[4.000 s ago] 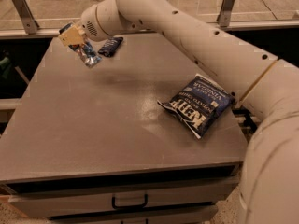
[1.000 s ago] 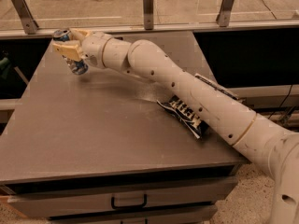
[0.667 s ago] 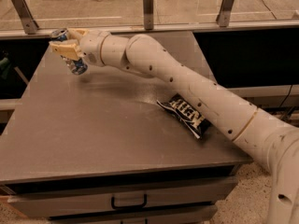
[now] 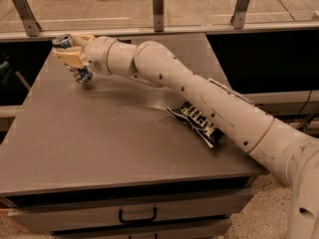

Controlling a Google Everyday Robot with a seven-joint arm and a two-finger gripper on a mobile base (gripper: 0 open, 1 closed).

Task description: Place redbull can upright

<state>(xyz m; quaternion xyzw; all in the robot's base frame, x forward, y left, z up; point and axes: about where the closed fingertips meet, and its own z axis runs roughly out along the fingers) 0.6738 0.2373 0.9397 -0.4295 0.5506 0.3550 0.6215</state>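
Camera view: the gripper (image 4: pixel 70 49) is in the upper left of the frame, over the far left corner of the grey table (image 4: pixel 99 143). Its tan fingers (image 4: pixel 70 59) are opening around the redbull can (image 4: pixel 81 74), one finger across the front of the can's middle and the other behind it. The can is tilted, not upright. Its silver top pokes out toward the upper left, above the fingers, and its blue-and-silver lower end points down and right toward the table top. The lower end is at or just above the surface, with a small shadow under it, and I cannot tell whether it touches.

The cream-coloured arm (image 4: pixel 209 98) runs diagonally from the lower right edge of the frame, across the right half of the table, to the gripper.

A blue chip bag (image 4: pixel 194 123) with white lettering lies flat on the right part of the table. It is partly hidden under the arm and well apart from the can.

The rest of the table top in the centre and lower left is bare grey. Below the front edge of the table is a drawer with a dark handle (image 4: pixel 137 215).

Behind the table, a rail with metal posts (image 4: pixel 158 6) runs along the top of the frame, with a pale floor beyond it.
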